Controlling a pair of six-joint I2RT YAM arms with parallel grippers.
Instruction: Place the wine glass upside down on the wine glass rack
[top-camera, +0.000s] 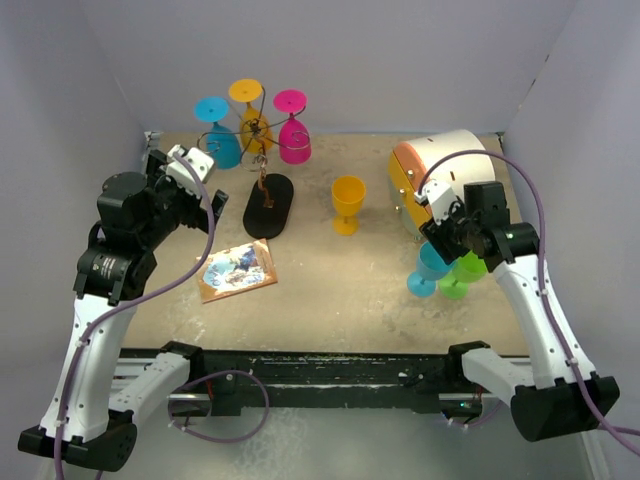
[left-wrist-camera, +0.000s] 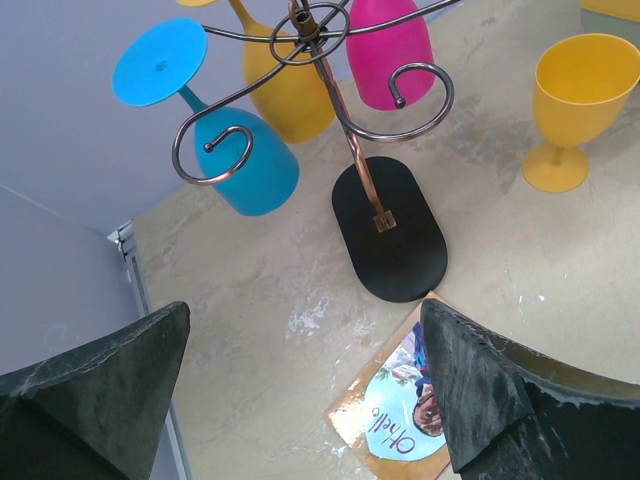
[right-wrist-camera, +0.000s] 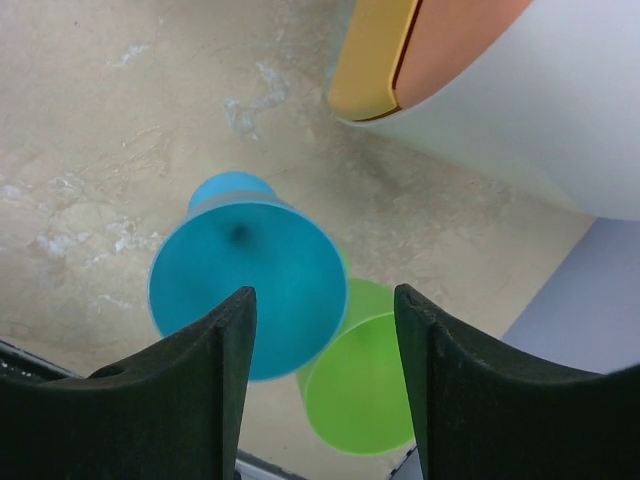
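- right gripper (right-wrist-camera: 322, 292): jaws parted with nothing pinched between them, hanging right over the loose blue glass (right-wrist-camera: 245, 285). That glass stands upright, mouth up, on the surface (top-camera: 330, 290) at the near right.
- a green glass (right-wrist-camera: 360, 390) sits just beside it on the right side. Can't tell if the two touch.
- right behind those two is a white rounded box (top-camera: 455, 160) with an orange face.
- left gripper (left-wrist-camera: 305, 308): jaws spread all the way and empty, aimed at the wine glass rack (left-wrist-camera: 388, 225) over at the far left.
- the rack already carries three glasses upside down, feet up: a hung blue glass (left-wrist-camera: 245, 160), a hung orange glass (left-wrist-camera: 285, 95) and a pink glass (left-wrist-camera: 390, 50). The two curled arms on its near side are bare, so there's room.
- another orange glass (top-camera: 348, 203) stands upright mid-surface, between the rack and the box.
- my read: three hung, three to go, and the loose blue one looks like the next pick. It isn't gripped yet, so grabbing, flipping and hooking it are all left.
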